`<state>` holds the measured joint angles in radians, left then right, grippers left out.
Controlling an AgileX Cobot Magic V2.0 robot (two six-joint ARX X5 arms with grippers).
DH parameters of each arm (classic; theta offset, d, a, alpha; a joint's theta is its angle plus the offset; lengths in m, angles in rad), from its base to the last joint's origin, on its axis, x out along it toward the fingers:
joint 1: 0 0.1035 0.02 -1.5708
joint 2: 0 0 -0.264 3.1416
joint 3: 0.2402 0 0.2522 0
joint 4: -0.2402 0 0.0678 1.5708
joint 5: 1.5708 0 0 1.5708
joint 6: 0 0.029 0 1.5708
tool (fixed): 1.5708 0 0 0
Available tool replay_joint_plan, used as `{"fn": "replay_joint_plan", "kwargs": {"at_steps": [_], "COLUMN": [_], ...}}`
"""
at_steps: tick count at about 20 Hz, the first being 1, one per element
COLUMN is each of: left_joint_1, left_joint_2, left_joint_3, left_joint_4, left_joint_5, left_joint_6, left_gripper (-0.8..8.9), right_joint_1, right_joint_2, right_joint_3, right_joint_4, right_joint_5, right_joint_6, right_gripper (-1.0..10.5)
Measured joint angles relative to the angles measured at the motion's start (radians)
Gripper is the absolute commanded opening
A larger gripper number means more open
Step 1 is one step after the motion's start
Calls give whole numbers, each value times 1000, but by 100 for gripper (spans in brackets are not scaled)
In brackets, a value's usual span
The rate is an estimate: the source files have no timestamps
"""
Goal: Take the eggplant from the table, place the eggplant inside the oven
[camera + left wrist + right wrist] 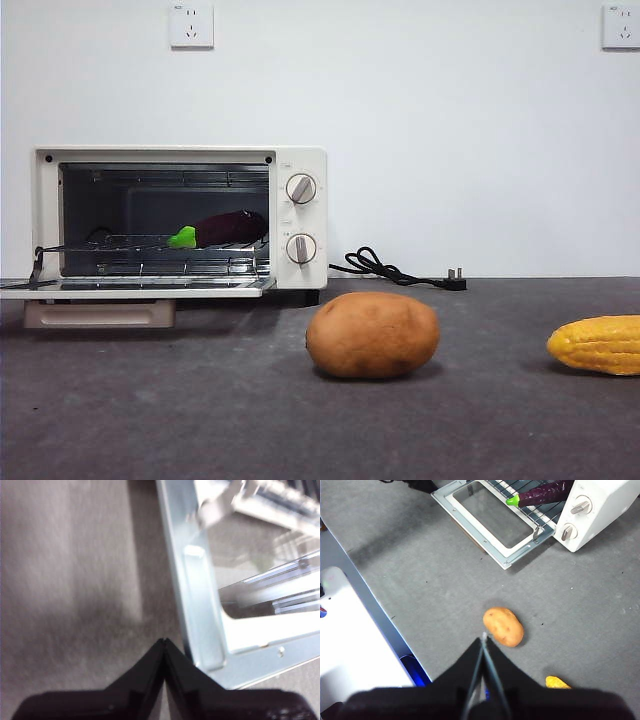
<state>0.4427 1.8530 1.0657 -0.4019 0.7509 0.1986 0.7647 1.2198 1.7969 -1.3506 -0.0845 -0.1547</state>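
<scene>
From my seat I see first, nearest to the front camera, the dark grey mottled table (200,400) with the brown oval potato (372,334) on it. The yellow corn cob (598,344) lies to its side, cut off by the picture's edge. Behind them stands the cream-white toaster oven (300,160) with its glass door (140,288) folded down flat. The dark purple eggplant with a green stem cap (222,229) lies inside on the wire rack (150,262), near the knob side. Its far end I cannot make out in the dark. To the right of the oven a black power cord (385,269) lies unplugged.

The left hand (164,641) has its jaws together, empty, just beside the open door's corner; this view is blurred. The right hand (484,636) is also closed and empty, high above the potato.
</scene>
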Motion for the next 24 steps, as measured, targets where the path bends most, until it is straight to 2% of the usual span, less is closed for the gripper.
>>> {"fn": "replay_joint_plan", "kwargs": {"at_steps": [15, 24], "left_joint_1": [0, 14], "left_joint_2": [1, 2], "left_joint_3": [-28, -28], "left_joint_4": [72, 101], "left_joint_5": [72, 183], "left_joint_6": [-32, -64], "left_gripper": [-6, -6], "right_joint_1": [0, 0], "right_joint_2": [0, 0], "right_joint_3": [0, 0], "right_joint_4": [0, 0], "right_joint_5": [0, 0], "right_joint_6": [0, 0], "right_gripper": [-12, -12]}}
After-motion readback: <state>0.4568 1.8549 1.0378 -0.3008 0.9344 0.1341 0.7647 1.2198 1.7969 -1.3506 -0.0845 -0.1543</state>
